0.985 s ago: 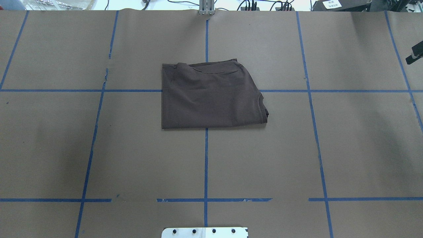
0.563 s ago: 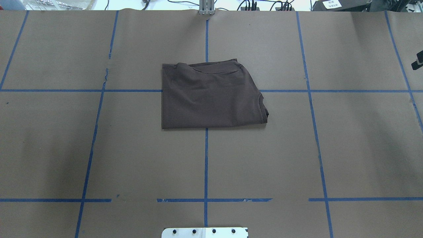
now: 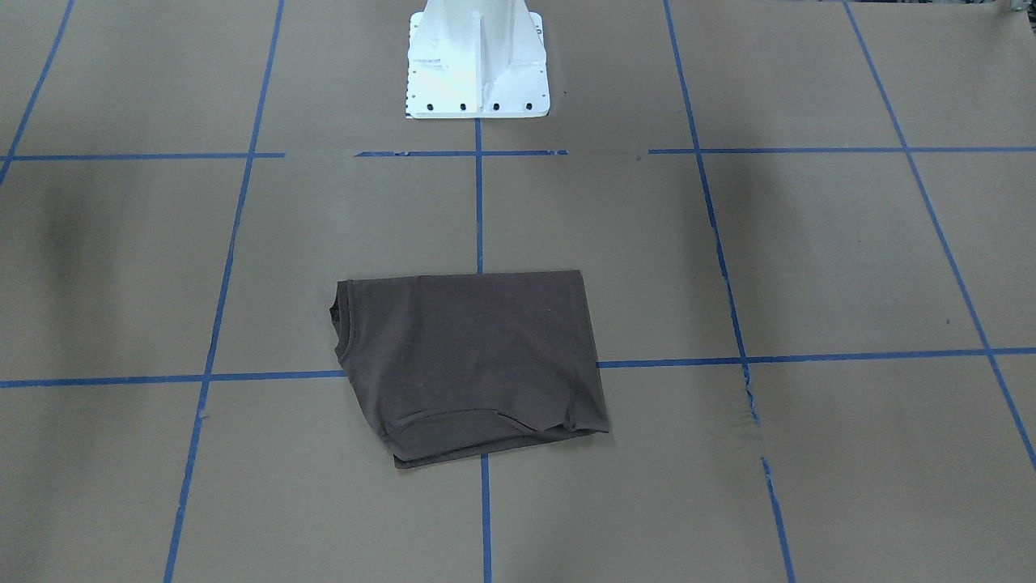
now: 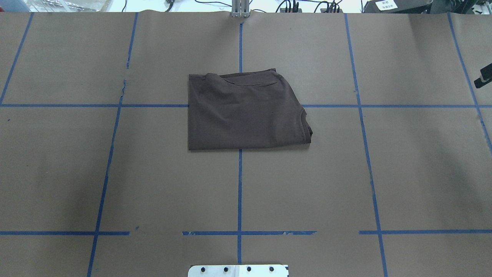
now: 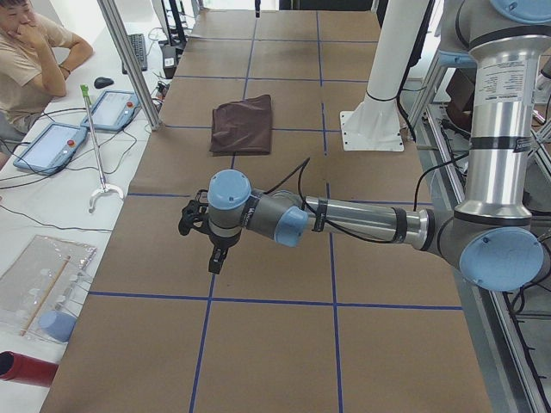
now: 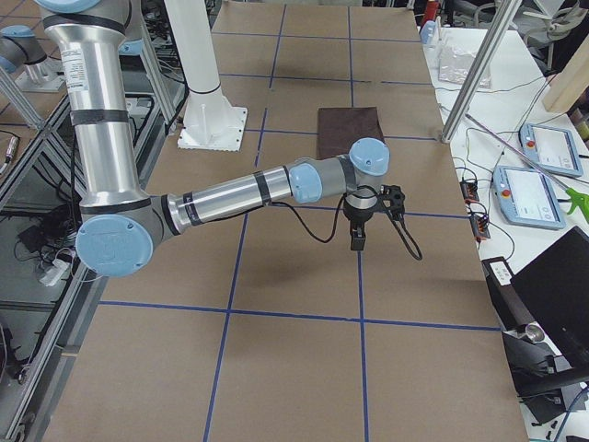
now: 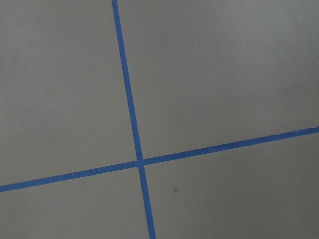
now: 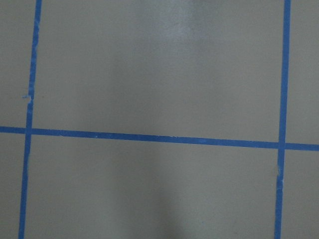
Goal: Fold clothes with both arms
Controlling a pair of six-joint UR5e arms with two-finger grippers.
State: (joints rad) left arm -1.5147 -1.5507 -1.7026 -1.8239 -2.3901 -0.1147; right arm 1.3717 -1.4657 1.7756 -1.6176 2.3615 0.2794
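Observation:
The dark grey-brown T-shirt (image 4: 246,111) lies folded into a rough rectangle at the table's middle, collar edge on its right side. It also shows in the front view (image 3: 469,364) and both side views (image 5: 244,125) (image 6: 349,133). Neither gripper touches it. The left arm (image 5: 362,222) reaches out low over the table, its gripper (image 5: 215,258) pointing down, far from the shirt; I cannot tell whether it is open or shut. The right gripper (image 6: 356,241) hangs likewise at the other side, with a black part of it (image 4: 483,77) at the overhead view's right edge; state unclear. Both wrist views show only paper and tape.
Brown paper with a blue tape grid (image 4: 239,192) covers the table. The white pedestal base (image 3: 476,61) stands at the robot's side. A seated person (image 5: 30,60), tablets (image 5: 116,109) and metal posts (image 6: 474,83) are beyond the far edge.
The black gripper part at the overhead view's right edge has drifted slightly down the frame. The shirt has not moved.

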